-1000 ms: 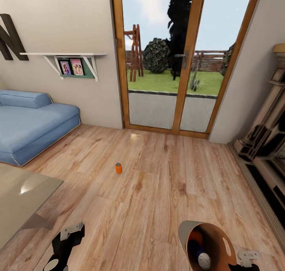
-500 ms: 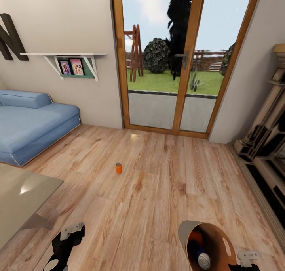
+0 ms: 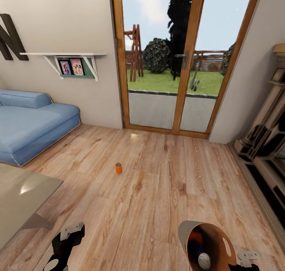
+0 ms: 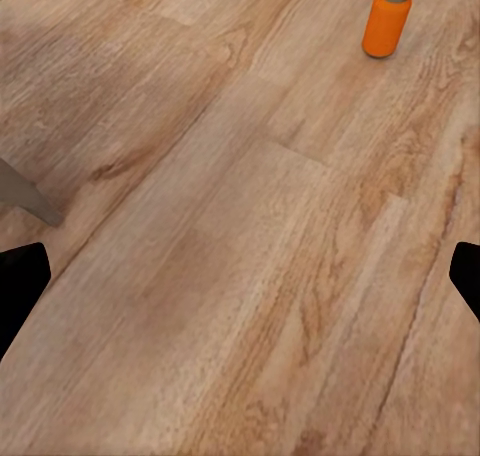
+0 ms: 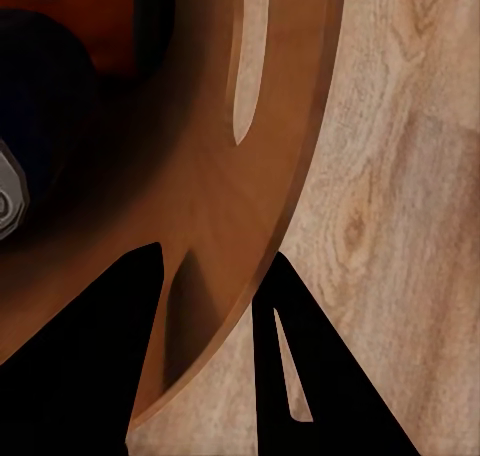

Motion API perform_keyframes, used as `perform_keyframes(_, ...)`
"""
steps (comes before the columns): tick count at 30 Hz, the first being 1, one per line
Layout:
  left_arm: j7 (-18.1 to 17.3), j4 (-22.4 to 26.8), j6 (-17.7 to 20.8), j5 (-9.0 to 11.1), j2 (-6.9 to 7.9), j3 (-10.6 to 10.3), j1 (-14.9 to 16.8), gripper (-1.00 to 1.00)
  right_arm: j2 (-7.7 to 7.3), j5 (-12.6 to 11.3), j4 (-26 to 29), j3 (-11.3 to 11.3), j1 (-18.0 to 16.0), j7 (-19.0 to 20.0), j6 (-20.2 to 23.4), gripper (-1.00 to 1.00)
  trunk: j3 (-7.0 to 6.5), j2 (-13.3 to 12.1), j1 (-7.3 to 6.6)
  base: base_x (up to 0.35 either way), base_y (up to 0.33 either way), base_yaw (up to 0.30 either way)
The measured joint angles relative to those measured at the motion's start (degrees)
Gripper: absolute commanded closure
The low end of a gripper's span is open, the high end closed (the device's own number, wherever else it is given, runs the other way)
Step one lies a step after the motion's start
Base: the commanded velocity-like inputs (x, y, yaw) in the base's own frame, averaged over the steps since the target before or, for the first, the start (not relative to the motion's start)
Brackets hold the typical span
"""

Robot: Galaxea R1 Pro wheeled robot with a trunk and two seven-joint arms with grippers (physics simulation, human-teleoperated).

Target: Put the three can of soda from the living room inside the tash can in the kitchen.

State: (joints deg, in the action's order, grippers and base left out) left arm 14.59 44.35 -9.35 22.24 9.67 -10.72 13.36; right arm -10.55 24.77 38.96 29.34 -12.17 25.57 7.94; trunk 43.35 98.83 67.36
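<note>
Sofa (image 3: 31, 122) at far left; left gripper (image 3: 65, 239) low over bare floor (image 3: 158, 184), jaws wide, empty; orange can (image 3: 118, 168) upright mid-floor, well ahead; right gripper (image 5: 205, 351) clamps bin (image 3: 213, 233) rim; blue can (image 3: 200, 255) inside.

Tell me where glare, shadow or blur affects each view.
Head view: a bright glare patch on the glass-topped low table, a faint sheen on the floor before the glass doors. Left wrist view: orange can soft-edged, floor grain smeared. Right wrist view: trash can wall close, its interior in deep shadow, right gripper in black silhouette.
</note>
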Motion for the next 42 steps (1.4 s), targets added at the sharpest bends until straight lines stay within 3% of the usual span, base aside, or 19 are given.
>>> perform_keyframes(42,0.0,-0.1,0.0,0.0,0.0,-0.1,0.0,-1.0,0.0,0.2,0.0,0.1,0.0,0.0,0.0,1.0,0.0,0.0,0.0,0.0,0.0,0.0)
